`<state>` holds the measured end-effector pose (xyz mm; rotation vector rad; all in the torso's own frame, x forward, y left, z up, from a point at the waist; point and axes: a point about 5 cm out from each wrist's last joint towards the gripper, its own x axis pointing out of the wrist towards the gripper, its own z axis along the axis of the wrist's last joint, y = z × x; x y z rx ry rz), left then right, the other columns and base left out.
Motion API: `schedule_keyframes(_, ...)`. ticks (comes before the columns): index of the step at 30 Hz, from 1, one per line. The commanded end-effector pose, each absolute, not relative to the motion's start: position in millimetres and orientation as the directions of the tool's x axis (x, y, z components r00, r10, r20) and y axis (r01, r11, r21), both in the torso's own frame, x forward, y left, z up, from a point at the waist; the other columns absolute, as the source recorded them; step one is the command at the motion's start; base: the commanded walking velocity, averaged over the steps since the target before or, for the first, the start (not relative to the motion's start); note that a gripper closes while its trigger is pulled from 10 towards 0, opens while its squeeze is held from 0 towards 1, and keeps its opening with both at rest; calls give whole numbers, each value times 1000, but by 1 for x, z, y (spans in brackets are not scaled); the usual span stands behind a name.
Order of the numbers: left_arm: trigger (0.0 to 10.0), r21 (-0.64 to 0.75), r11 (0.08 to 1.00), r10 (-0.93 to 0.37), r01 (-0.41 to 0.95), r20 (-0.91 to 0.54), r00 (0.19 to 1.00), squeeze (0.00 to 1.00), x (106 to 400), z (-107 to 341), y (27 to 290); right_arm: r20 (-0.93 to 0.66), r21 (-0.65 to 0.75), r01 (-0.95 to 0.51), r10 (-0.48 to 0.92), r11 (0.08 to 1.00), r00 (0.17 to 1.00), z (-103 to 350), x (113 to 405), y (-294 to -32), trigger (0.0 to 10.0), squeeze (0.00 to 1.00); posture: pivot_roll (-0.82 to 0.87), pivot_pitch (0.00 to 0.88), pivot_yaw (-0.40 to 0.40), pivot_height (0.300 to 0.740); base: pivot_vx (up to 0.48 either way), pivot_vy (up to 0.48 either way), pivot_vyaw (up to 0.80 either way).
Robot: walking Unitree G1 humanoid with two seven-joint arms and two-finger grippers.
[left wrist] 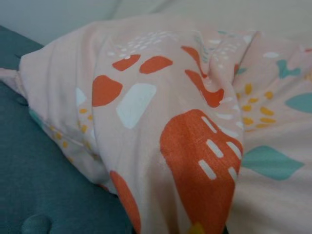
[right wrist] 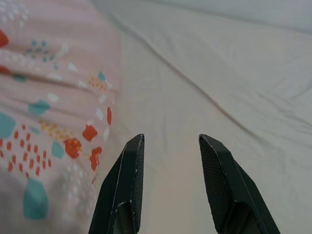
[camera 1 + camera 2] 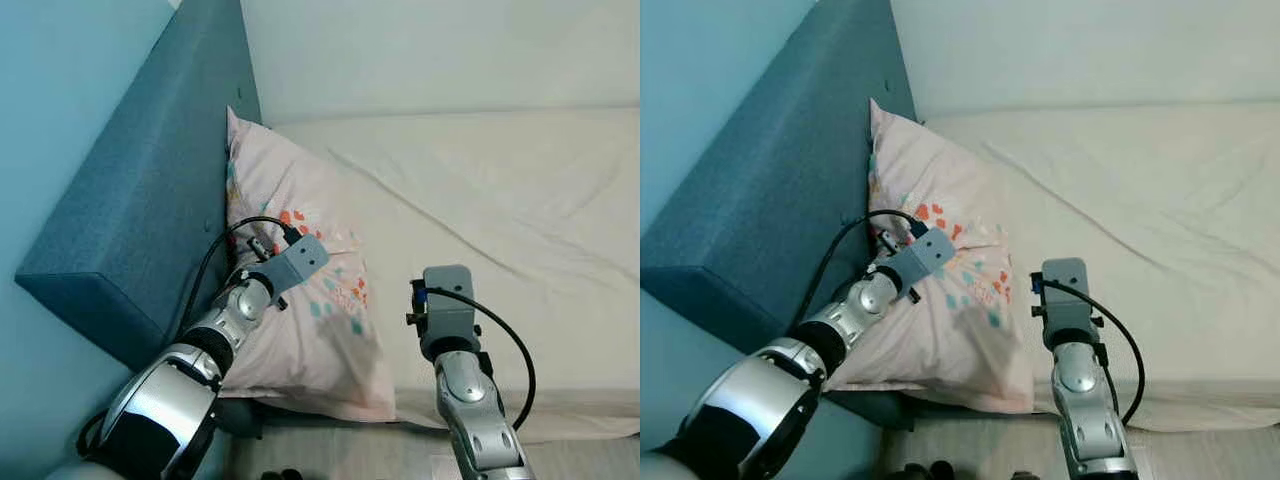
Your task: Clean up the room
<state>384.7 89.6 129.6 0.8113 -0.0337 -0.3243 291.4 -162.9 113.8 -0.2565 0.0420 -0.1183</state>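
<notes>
1. Nearest the head cam: both silver arms. Left gripper (image 3: 262,243) is pressed into the pillow (image 3: 300,290) on its headboard side; can't tell if its fingers are parted or pinched, fabric hides them.
2. Right gripper (image 2: 170,161) hovers over the sheet (image 3: 500,200) just beside the pillow's edge, fingers a moderate gap apart, holding nothing.
3. Pillow: pale pink cotton-type cover w/ orange, teal, white blobs; lies at the head of the bed, leaning on the teal headboard (image 3: 140,190).
4. Handling, my guess: light, very soft, squashes under any grip, not fragile, not slippery. A bunched fold shows in the left wrist view, so the cloth gathers easily.
5. Best hold prob. a corner or a pinched ridge of cover, since a flat grab would just sink in.
6. Headboard: tufted woven fabric, firm, boxy. Sheet: cream, creased, matte.
</notes>
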Motion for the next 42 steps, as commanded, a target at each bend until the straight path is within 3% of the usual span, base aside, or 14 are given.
schedule_keyframes(1, 10000, 738, 621, -285, 264, -101, 953, 0, 385, 127, 101, -32, -256, 107, -120, 961, 992, 113, 289, -161, 10000, 0, -135, 253, 99, 736, 0, 0, 0)
schedule_keyframes(6, 10000, 746, 620, -258, 240, -95, 961, 0, 387, 131, 110, -36, -259, 110, -123, 960, 992, 112, 286, -161, 10000, 0, -137, 253, 99, 736, 0, 0, 0)
schedule_keyframes(7, 10000, 744, 626, -256, 235, -89, 963, 780, 388, 132, 110, -36, -259, 110, -123, 960, 992, 111, 286, -161, 10000, 0, -136, 253, 98, 736, 0, 0, 0)
schedule_keyframes(9, 10000, 742, 629, -256, 233, -85, 963, 780, 388, 133, 111, -37, -259, 110, -123, 960, 992, 111, 286, -161, 10000, 0, -136, 253, 98, 736, 0, 0, 0)
schedule_keyframes(10, 10000, 727, 638, -267, 252, -98, 959, 1000, 388, 133, 110, -37, -260, 109, -122, 960, 992, 111, 286, -161, 10000, 0, -135, 252, 96, 736, 0, 0, 0)
schedule_keyframes(14, 10000, 717, 646, -286, 263, -92, 954, 1000, 388, 135, 107, -41, -254, 99, -113, 962, 993, 111, 288, -159, 10000, 0, -135, 247, 95, 736, 0, 0, 0)
schedule_keyframes(15, 10000, 717, 645, -290, 264, -90, 953, 816, 388, 135, 107, -50, -249, 89, -104, 964, 993, 110, 288, -159, 10000, 0, -135, 246, 94, 736, 0, 0, 0)
schedule_keyframes(16, 10000, 717, 645, -290, 264, -90, 953, 816, 388, 135, 107, -50, -249, 89, -104, 964, 993, 110, 288, -159, 10000, 0, -135, 246, 94, 736, 0, 0, 0)
schedule_keyframes(17, 10000, 717, 641, -299, 273, -93, 950, 0, 388, 135, 106, -76, -246, 64, -85, 967, 993, 107, 288, -157, 10000, 0, -133, 244, 93, 736, 0, 0, 0)
schedule_keyframes(24, 10000, 690, 674, -347, 265, -21, 937, 0, 394, 156, 104, -287, -265, -61, -19, 962, 958, 75, 281, -155, 10000, 0, -125, 214, 75, 736, 0, 0, 0)
schedule_keyframes(31, 10000, 587, 767, -374, 259, 81, 924, 0, 405, 195, 109, -318, -268, -76, -14, 960, 948, 68, 279, -155, 10000, 0, -113, 186, 64, 736, 0, 0, 0)
schedule_keyframes(37, 10000, 359, 879, -408, 313, 231, 883, 0, 414, 254, 125, -323, -270, -70, -21, 960, 946, 61, 281, -155, 10000, 0, -66, 109, 32, 736, 0, 0, 0)
schedule_keyframes(40, 10000, 272, 895, -419, 354, 235, 877, 0, 414, 251, 127, -306, -251, -59, -21, 966, 952, 63, 285, -153, 10000, 0, -56, 94, 33, 736, 0, 0, 0)
schedule_keyframes(42, 10000, 169, 917, -388, 361, 172, 905, 0, 408, 216, 128, -245, -247, -33, -29, 969, 969, 72, 288, -152, 10000, 0, -53, 73, 37, 736, 0, 0, 0)
